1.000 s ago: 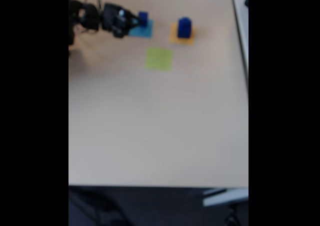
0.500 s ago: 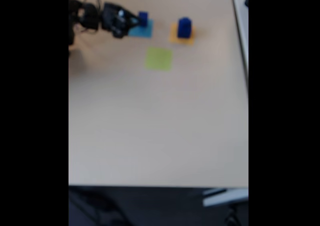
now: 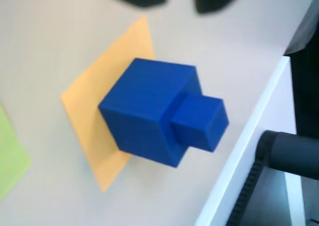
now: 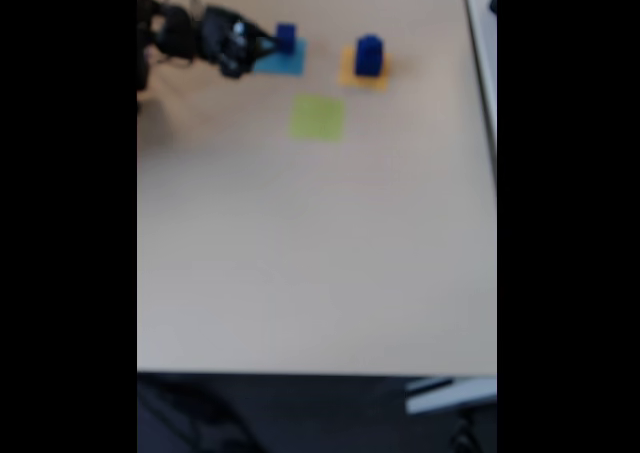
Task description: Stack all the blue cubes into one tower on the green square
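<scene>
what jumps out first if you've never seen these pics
In the wrist view, a small blue cube sitting on a big blue cube, both on the orange square. In the fixed view the gripper sits at the table's far left by another cube on the light-blue square. The green square lies bare nearer the camera.

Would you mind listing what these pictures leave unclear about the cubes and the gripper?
- Gripper: the fixed view is too blurred to tell open from shut, or whether it touches the blue cube on the light-blue square.
- Green square: cut off by the wrist view's left edge.
- Stacked cubes on the orange square: in the fixed view they merge into one blob.
</scene>
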You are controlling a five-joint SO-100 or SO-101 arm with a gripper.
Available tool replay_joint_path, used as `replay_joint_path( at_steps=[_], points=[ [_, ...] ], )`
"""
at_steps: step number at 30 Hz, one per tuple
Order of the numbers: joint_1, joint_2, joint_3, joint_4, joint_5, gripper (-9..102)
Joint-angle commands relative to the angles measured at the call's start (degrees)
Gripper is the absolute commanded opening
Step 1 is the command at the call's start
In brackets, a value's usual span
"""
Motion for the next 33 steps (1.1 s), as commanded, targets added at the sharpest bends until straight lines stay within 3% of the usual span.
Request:
replay_joint_path(
  at_steps=[1,7,16,21,33],
  points=[
    [1.2,5.3,0.4,4.2,7.3,0],
    [3.3,18.5,0.4,21.9,11.6,0],
    [2.5,24.9,0.4,32.9,11.5,0],
    [0.6,32.7,0.4,43.3,11.2,0],
    [-2.3,33.9,0.4,51.6,12.0,0]
  ],
)
